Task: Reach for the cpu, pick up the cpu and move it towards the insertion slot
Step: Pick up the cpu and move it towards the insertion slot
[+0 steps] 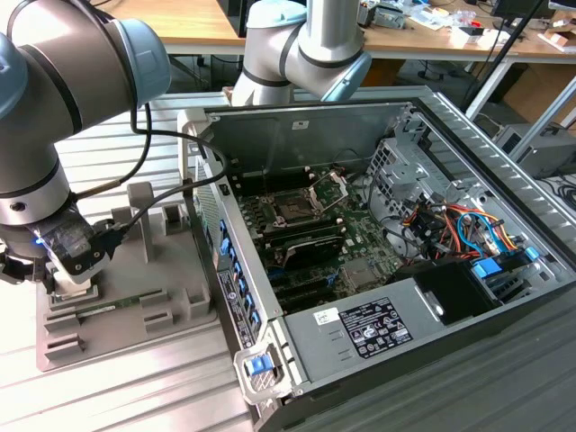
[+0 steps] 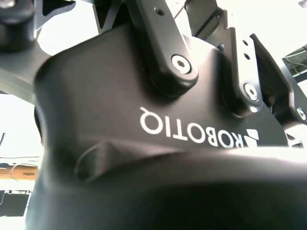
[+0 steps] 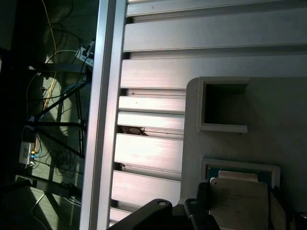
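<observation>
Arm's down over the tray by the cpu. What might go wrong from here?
The cpu lies in a rimmed recess of the grey tray; an off-centre gripper may tip or jam it. The wrist cable hangs near the case wall and may snag on the way to the insertion slot.

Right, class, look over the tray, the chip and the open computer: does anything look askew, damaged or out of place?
Nothing stands out. In the first wrist view the cpu lies flat and square in its recess of the grey tray. In the exterior view the insertion slot has its metal frame hinged open.
</observation>
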Controlling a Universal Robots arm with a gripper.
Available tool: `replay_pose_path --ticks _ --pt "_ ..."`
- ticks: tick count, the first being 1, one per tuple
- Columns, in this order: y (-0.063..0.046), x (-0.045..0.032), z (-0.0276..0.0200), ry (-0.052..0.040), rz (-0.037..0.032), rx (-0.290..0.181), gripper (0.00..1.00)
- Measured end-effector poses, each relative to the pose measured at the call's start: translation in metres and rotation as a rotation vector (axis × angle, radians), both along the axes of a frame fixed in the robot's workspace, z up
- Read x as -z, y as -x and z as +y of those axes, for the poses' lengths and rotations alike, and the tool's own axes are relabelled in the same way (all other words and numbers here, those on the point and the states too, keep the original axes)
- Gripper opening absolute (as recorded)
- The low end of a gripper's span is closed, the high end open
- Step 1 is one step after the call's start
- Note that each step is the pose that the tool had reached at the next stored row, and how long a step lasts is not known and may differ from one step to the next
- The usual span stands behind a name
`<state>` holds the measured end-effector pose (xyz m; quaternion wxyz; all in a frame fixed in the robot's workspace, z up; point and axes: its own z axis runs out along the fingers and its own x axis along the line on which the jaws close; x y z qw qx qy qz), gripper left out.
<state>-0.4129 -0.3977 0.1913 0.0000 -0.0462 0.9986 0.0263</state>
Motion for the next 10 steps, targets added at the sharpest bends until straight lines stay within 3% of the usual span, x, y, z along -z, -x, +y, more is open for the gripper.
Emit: replay_pose_path --ticks 10 --pt "0.0 -0.0015 0.0 0.0 -0.0001 0.0 0.54"
